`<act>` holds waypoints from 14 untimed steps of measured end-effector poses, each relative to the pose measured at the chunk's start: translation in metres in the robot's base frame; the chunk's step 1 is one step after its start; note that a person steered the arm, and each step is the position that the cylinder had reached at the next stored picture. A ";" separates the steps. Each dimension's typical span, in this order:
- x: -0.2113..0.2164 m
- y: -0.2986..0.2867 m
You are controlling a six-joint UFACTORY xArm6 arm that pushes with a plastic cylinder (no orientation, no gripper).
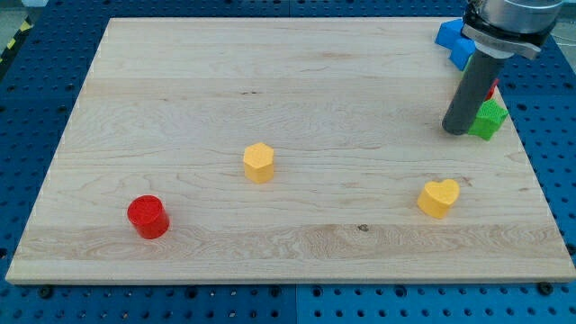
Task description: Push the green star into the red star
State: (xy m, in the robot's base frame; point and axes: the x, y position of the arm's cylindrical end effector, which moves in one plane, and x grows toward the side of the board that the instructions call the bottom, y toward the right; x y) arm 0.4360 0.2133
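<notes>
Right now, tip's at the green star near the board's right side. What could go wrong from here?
1. My tip sits at the view's left of the green star, so a rightward push could send it off the wooden board, whose right edge is close.
2. The red star is mostly hidden behind the rod; its exact position is hard to judge, so the push line may miss.
3. The blue blocks crowd the corner and could get knocked.
</notes>
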 end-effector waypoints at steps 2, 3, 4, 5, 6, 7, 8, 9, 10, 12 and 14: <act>0.029 0.008; 0.032 0.008; 0.037 0.008; 0.051 0.009; 0.070 0.016; 0.065 0.025; 0.036 0.030; 0.035 0.031; 0.022 0.031; 0.012 0.029; 0.012 0.041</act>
State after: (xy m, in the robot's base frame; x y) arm 0.4478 0.2542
